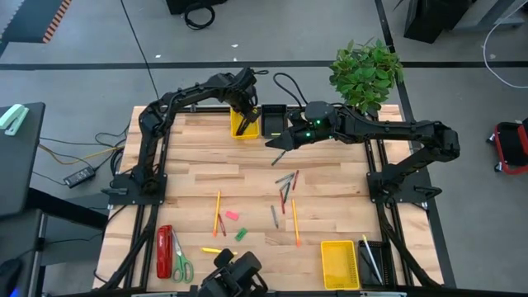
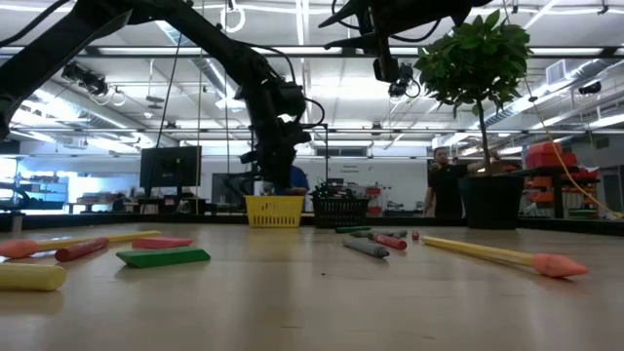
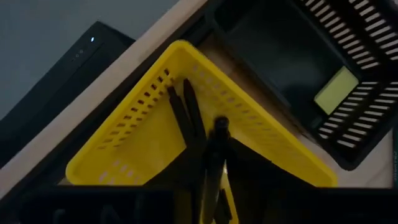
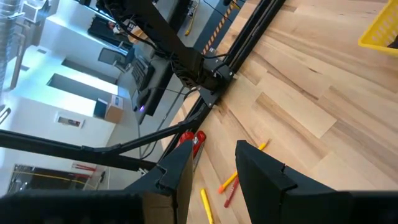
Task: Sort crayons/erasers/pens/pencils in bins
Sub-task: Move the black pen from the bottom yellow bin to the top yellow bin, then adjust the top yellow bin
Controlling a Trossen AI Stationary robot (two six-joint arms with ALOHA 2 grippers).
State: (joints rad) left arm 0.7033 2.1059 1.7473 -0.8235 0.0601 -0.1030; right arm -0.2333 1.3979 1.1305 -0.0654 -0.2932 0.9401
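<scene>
My left gripper (image 1: 245,115) hangs over the far yellow bin (image 3: 137,143), pointing steeply down, shut on a black pen (image 3: 216,149). Two more black pens (image 3: 184,112) lie in that bin. Beside it stands a black bin (image 3: 292,43) with a pale green eraser (image 3: 336,90) inside. My right gripper (image 1: 279,148) hovers open above the table's far middle, its fingers (image 4: 258,168) with nothing between them. Crayons (image 1: 285,180), pencils (image 1: 217,210) and a pink eraser (image 1: 232,215) lie on the wood. My left gripper has the black pen between its two fingers, coming from above and pointing down into the yellow bin. The pen runs along the fingers, its free end (image 3: 220,124) toward the bin floor. The dark fingers hide the exact place of contact.
A red stapler (image 1: 164,250) and green-handled scissors (image 1: 181,262) lie near the front left. A second yellow bin (image 1: 339,264) and a black bin (image 1: 371,262) holding pencils stand at the front right. A potted plant (image 1: 367,74) stands at the far right corner.
</scene>
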